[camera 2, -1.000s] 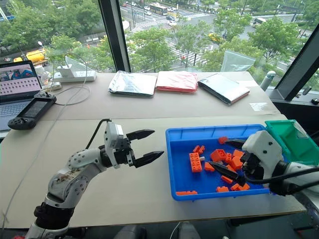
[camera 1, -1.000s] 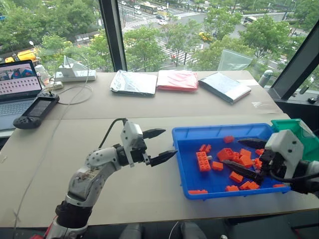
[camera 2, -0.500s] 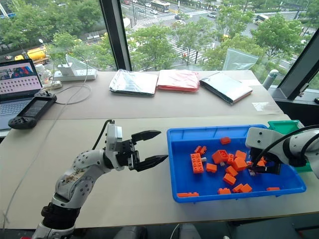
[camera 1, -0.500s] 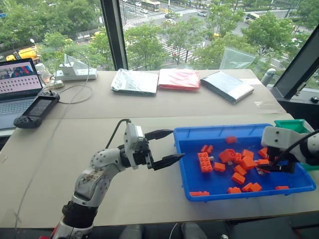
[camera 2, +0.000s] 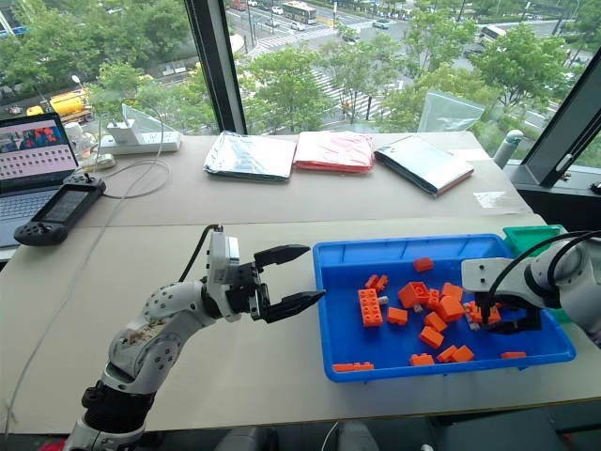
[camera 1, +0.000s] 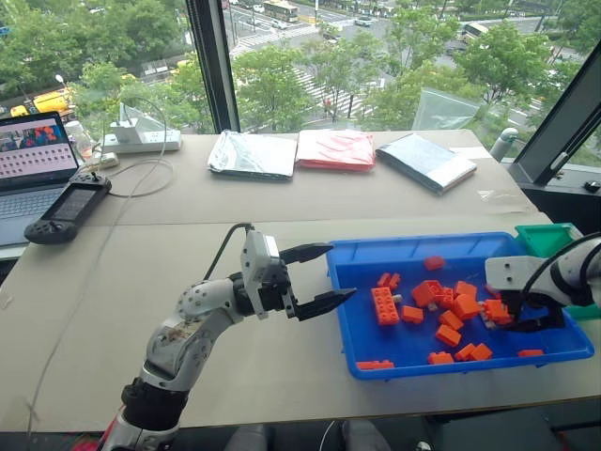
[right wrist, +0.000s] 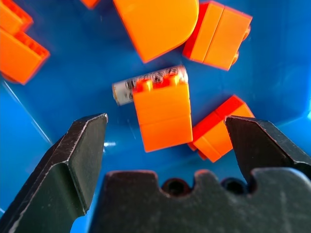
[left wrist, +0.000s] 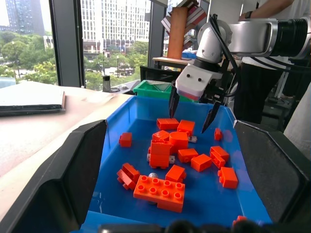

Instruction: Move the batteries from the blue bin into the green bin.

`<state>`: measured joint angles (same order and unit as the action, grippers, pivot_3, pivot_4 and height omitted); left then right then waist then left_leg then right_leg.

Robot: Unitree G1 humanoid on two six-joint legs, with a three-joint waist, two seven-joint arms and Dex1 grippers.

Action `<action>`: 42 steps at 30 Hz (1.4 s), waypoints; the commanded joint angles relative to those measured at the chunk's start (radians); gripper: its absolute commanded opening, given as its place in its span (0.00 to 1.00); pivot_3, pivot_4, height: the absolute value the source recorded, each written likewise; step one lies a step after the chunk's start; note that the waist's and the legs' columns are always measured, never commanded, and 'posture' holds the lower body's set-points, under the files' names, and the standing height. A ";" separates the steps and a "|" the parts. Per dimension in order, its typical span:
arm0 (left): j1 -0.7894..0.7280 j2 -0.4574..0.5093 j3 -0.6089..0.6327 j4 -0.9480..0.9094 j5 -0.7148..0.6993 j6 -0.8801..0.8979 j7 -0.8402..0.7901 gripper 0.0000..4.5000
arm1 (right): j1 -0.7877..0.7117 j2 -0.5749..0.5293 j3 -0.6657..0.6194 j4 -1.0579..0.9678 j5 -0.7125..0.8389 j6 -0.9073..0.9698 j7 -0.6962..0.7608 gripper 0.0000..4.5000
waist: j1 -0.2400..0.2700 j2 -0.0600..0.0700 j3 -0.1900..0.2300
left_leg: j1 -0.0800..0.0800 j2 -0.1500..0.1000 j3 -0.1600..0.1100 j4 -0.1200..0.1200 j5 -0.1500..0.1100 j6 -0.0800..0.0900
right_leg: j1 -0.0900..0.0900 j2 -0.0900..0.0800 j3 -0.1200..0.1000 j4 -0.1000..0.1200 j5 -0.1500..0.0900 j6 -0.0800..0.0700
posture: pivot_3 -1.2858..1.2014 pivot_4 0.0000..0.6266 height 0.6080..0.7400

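The blue bin (camera 1: 413,242) sits on the table to my right with several orange bricks (camera 1: 383,305) scattered in it. My right gripper (left wrist: 190,119) points down into the bin's right end, open, its fingertips just above the bricks. Between them a small silvery cylinder, a battery (right wrist: 129,90), lies on the bin floor, half under an orange brick (right wrist: 163,114). The green bin (camera 1: 554,240) stands just past the blue bin's far right corner. My left gripper (camera 1: 338,272) hovers open and empty at the blue bin's left rim, pointing toward the bricks.
A laptop (camera 1: 33,160), a handheld controller (camera 1: 66,207), a power strip (camera 1: 141,141) and a cable lie at the left. Flat packets (camera 1: 254,155) and a red one (camera 1: 333,150) rest along the window side. A person (left wrist: 250,92) stands beyond the green bin.
My right gripper swung from lying level across the bin to pointing down at its right end, staying open. The left gripper edged slightly closer to the bin's left rim.
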<state>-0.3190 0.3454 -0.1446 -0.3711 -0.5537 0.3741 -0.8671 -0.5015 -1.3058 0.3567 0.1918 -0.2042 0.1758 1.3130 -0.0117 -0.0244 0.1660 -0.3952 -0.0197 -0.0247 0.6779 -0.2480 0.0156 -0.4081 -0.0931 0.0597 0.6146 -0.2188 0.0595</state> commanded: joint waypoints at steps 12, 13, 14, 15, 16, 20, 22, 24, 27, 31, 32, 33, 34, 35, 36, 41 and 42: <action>0.014 0.026 0.001 -0.020 -0.022 -0.046 -0.102 1.00 | -0.020 0.060 -0.016 0.097 -0.106 -0.093 0.019 1.00 | -0.001 0.002 0.000 | 0.000 0.000 0.000 0.000 0.000 0.000 | 0.000 0.000 0.000 0.000 0.000 0.000 | 0.52 0.24 1.00; 0.015 0.025 0.000 -0.019 -0.021 -0.049 -0.103 1.00 | -0.019 0.060 -0.016 0.099 -0.109 -0.098 0.018 0.94 | 0.000 0.002 0.000 | 0.000 0.000 0.000 0.000 0.000 0.000 | 0.000 0.000 0.000 0.000 0.000 0.000 | 0.52 0.24 1.00; 0.016 0.025 -0.001 -0.017 -0.021 -0.052 -0.104 1.00 | -0.018 0.059 -0.017 0.101 -0.112 -0.101 0.016 0.88 | -0.001 0.002 0.000 | 0.000 0.000 0.000 0.000 0.000 0.000 | 0.000 0.000 0.000 0.000 0.000 0.000 | 0.52 0.24 1.00; 0.018 0.025 -0.001 -0.013 -0.019 -0.056 -0.107 1.00 | -0.017 0.059 -0.018 0.103 -0.117 -0.108 0.008 0.88 | -0.001 0.002 0.000 | 0.000 0.000 0.000 0.000 0.000 0.000 | 0.000 0.000 0.000 0.000 0.000 0.000 | 0.52 0.24 1.00; 0.020 0.025 -0.002 -0.010 -0.018 -0.060 -0.110 1.00 | -0.016 0.059 -0.020 0.104 -0.119 -0.113 0.004 0.79 | -0.001 0.002 0.000 | 0.000 0.000 0.000 0.000 0.000 0.000 | 0.000 0.000 0.000 0.000 0.000 0.000 | 0.52 0.24 1.00; 0.029 0.027 -0.001 0.000 -0.014 -0.074 -0.120 1.00 | -0.012 0.062 -0.029 0.103 -0.117 -0.118 -0.002 0.49 | -0.001 0.002 0.000 | 0.000 0.000 0.000 0.000 0.000 0.000 | 0.000 0.000 0.000 0.000 0.000 0.000 | 0.52 0.24 1.00; 0.032 0.028 -0.001 0.001 -0.012 -0.077 -0.122 1.00 | -0.008 0.062 -0.041 0.091 -0.108 -0.105 -0.006 0.33 | -0.001 0.002 0.000 | 0.001 0.000 0.000 0.000 0.000 0.000 | 0.000 0.000 0.000 0.000 0.000 0.000 | 0.52 0.24 1.00; 0.037 0.029 0.001 0.002 -0.010 -0.081 -0.125 1.00 | 0.000 0.054 -0.056 0.069 -0.104 -0.092 -0.016 0.31 | 0.000 0.002 0.000 | 0.001 0.000 0.000 0.000 0.000 0.000 | 0.000 0.000 0.000 0.001 0.000 0.000 | 0.52 0.24 1.00; 0.042 0.030 0.003 0.005 -0.006 -0.088 -0.129 1.00 | 0.019 0.036 -0.100 0.024 -0.088 -0.059 -0.022 0.31 | -0.001 0.002 0.000 | 0.001 0.000 0.000 0.000 0.000 0.000 | 0.000 0.000 0.001 0.001 0.000 0.000 | 0.52 0.24 1.00; 0.045 0.030 0.003 0.011 -0.001 -0.096 -0.127 1.00 | 0.102 -0.033 -0.192 -0.077 -0.050 0.010 0.000 0.31 | 0.004 0.004 0.000 | 0.001 0.000 -0.001 0.000 0.000 0.000 | 0.000 -0.001 0.001 0.001 0.000 0.000 | 0.52 0.24 1.00; 0.045 0.030 0.003 0.012 0.000 -0.097 -0.127 1.00 | 0.137 -0.059 -0.217 -0.104 -0.042 0.024 0.010 0.31 | 0.006 0.005 0.000 | 0.000 -0.001 -0.001 0.000 0.000 0.000 | 0.000 -0.001 0.001 0.001 0.000 0.000 | 0.52 0.24 1.00; 0.046 0.030 0.003 0.013 0.001 -0.099 -0.127 1.00 | 0.163 -0.077 -0.235 -0.124 -0.035 0.035 0.015 0.31 | 0.008 0.006 0.000 | 0.000 -0.001 -0.001 0.000 0.000 0.000 | 0.000 -0.001 0.001 0.001 0.000 0.000 | 0.52 0.24 1.00; 0.046 0.029 0.003 0.014 0.001 -0.100 -0.126 1.00 | 0.188 -0.093 -0.248 -0.138 -0.036 0.041 0.013 0.31 | 0.008 0.006 0.000 | 0.000 -0.001 -0.001 0.000 0.000 0.000 | 0.000 -0.001 0.001 0.001 0.000 0.000 | 0.52 0.24 1.00; 0.047 0.028 0.001 0.016 0.002 -0.102 -0.126 1.00 | 0.213 -0.112 -0.259 -0.144 -0.049 0.048 0.001 0.31 | 0.008 0.006 0.000 | 0.000 -0.001 -0.001 0.000 0.000 0.000 | 0.000 -0.001 0.001 0.001 0.000 0.000 | 0.52 0.24 1.00; 0.047 0.026 0.000 0.018 0.002 -0.103 -0.125 1.00 | 0.233 -0.123 -0.266 -0.145 -0.056 0.056 -0.005 0.31 | 0.007 0.006 0.000 | 0.000 0.000 -0.001 0.000 0.000 0.000 | 0.000 -0.001 0.001 0.001 0.000 0.000 | 0.52 0.24 1.00; 0.046 0.019 -0.006 0.022 0.006 -0.108 -0.120 1.00 | 0.294 -0.142 -0.286 -0.162 -0.052 0.087 -0.012 0.31 | 0.003 0.006 0.000 | 0.002 0.000 0.000 0.000 0.000 0.000 | 0.002 -0.001 0.001 0.001 0.000 0.000 | 0.52 0.24 1.00; 0.046 0.018 -0.007 0.024 0.007 -0.109 -0.119 1.00 | 0.293 -0.138 -0.280 -0.153 -0.064 0.084 -0.024 0.31 | 0.001 0.006 0.000 | 0.003 0.000 0.000 0.000 0.000 0.000 | 0.002 -0.001 0.001 0.002 0.000 0.000 | 0.52 0.24 1.00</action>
<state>-0.2685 0.3684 -0.1524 -0.3368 -0.5506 0.2861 -0.9911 -0.2038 -1.4253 0.1099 0.0456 -0.2535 0.2500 1.3056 -0.0111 -0.0186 0.1656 -0.3924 -0.0201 -0.0243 0.6782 -0.2481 0.0158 -0.4064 -0.0937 0.0604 0.6164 -0.2188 0.0595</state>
